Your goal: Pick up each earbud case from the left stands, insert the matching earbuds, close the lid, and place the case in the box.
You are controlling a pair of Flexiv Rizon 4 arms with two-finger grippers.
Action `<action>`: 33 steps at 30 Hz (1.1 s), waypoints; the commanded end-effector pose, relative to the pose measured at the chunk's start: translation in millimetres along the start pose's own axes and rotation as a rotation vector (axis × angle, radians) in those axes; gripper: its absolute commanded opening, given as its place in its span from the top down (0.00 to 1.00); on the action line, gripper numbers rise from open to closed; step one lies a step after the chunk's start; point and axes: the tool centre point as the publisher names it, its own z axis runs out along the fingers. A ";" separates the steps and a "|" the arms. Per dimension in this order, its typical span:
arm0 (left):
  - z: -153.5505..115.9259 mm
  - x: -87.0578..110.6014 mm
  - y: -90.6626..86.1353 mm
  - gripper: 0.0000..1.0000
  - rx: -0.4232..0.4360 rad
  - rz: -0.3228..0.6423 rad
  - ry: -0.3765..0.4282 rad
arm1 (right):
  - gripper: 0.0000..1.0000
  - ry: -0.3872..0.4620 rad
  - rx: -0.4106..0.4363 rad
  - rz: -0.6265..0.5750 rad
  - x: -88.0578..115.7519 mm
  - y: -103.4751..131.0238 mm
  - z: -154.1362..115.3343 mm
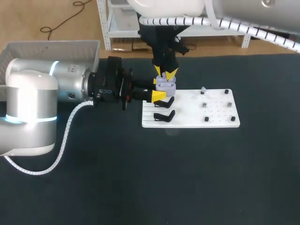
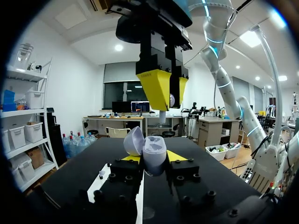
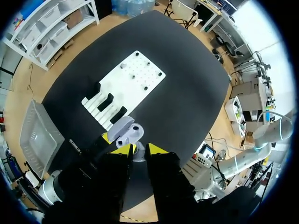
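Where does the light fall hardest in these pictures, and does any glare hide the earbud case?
Head view: the white board is brightest against the dark table; no glare on the earbud case. Left wrist view: the earbud case, held in the left jaws, shows only a soft sheen. Right wrist view: it stands out pale.

Smooth matt lavender plastic earbud case (image 1: 165, 84), white plastic earbud (image 2: 161, 115), smooth white plastic board (image 1: 220, 119), dark matt tabletop (image 1: 140, 178)
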 end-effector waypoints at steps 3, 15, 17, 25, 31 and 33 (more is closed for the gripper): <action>0.3 1.0 -0.2 1.00 -0.002 0.003 -0.003 | 1.00 -0.004 -0.001 0.018 -2.0 -3.1 4.4; 0.3 1.0 -0.2 1.00 -0.002 0.003 -0.003 | 1.00 0.003 -0.004 0.033 -5.7 -2.6 12.4; 0.3 1.0 -0.2 1.00 -0.002 0.003 -0.003 | 1.00 0.005 -0.002 0.033 -6.0 -2.3 13.6; 0.3 1.0 -0.2 1.00 -0.002 0.003 -0.003 | 1.00 0.008 0.009 0.031 -7.7 -0.3 16.4; 0.3 1.0 -0.2 1.00 -0.002 0.003 -0.003 | 1.00 0.010 0.017 0.033 -8.8 1.5 18.9; 0.3 1.0 -0.2 1.00 -0.002 0.003 -0.003 | 1.00 0.013 0.020 0.034 -9.2 2.7 19.4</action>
